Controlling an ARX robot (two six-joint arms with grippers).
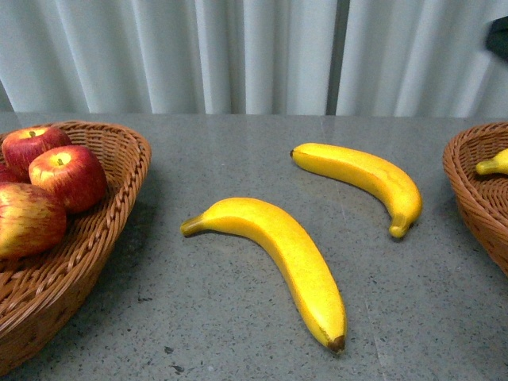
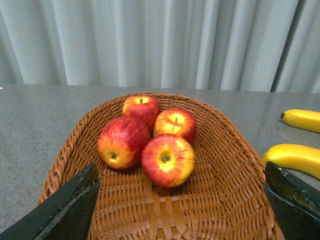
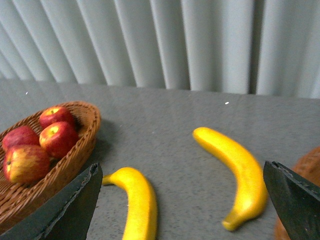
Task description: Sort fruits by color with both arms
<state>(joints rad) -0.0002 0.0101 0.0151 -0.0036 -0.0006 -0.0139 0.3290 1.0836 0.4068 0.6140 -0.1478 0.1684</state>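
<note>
**Bananas: Two Loose on the Table, Both Grippers Empty**

The near banana [image 1: 282, 250] is lying on the grey table [image 1: 198, 333], with its stem pointing toward 9 o'clock and its dark tip toward 5 o'clock. The second banana [image 1: 365, 178] is lying apart from it, toward 1 o'clock. At 9 o'clock the left basket [image 1: 119, 198] is holding the red apples [image 1: 67, 176]. At 3 o'clock the right basket [image 1: 468, 190] is showing the end of a third banana [image 1: 494, 164].

The left gripper [image 2: 181, 170] is hovering over the apple basket, jaws spread wide and gripping nothing. The right gripper [image 3: 181, 167] is hanging above the two loose bananas, jaws equally wide and empty.

Handling, as a judgement: the bananas are looking glossy, rigid and probably light. Smooth skin may be slipping under the fingers. The thick mid-section is offering the best hold, with the jaws closing across the narrow width. A grip at a tapering end is risking pivot.
</note>
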